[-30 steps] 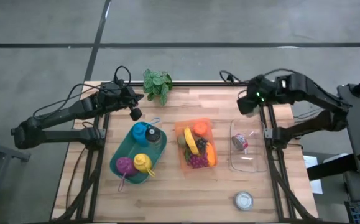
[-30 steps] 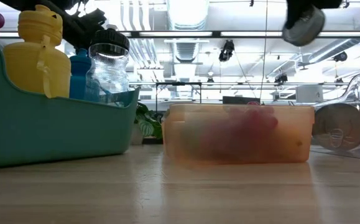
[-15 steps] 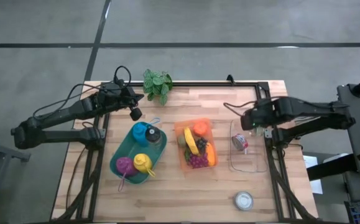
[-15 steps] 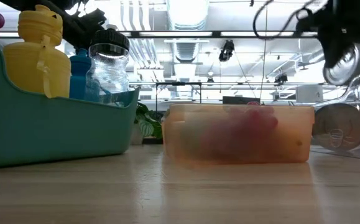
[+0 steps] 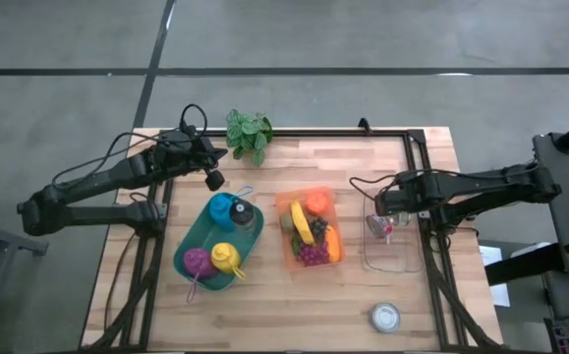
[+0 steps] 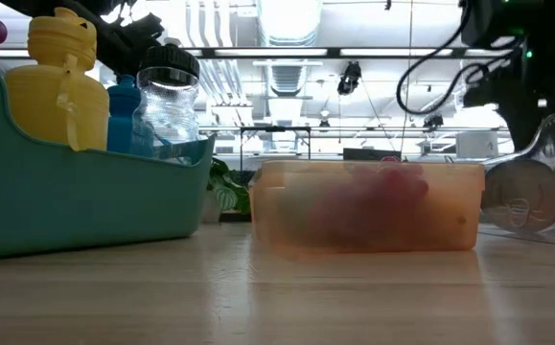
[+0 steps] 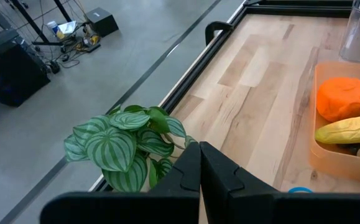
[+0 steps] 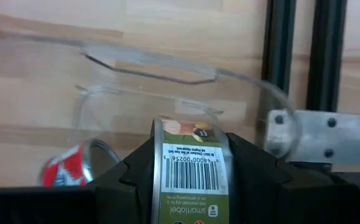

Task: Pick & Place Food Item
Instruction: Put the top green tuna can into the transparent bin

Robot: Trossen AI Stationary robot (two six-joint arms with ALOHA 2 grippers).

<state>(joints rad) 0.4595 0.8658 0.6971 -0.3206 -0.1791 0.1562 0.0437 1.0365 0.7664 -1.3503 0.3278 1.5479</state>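
Right gripper (image 8: 189, 180) pinching green-labelled can (image 8: 189, 171) upright between fingers, poised over clear bin (image 5: 394, 254) at bench (image 5: 264, 305) right edge, beside red can (image 5: 379, 225) already inside, likely for release there. Left gripper (image 7: 199, 168) pressed together, parked near plant (image 7: 125, 144), clear of work.

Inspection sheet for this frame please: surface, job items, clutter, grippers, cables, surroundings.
Surface: wooden table, black frame rails.
Job's things: green-labelled can held in right gripper above clear bin; a red can already lies in that bin; orange food tub with toy fruit.
Clutter: teal tray of bottles; potted plant; small round can.
Grippers: right gripper, jaws around can; left gripper, jaws shut, empty, near plant.
Cables: loops along both arms.
Surroundings: grey floor; ceiling lights in low view; no people seen.
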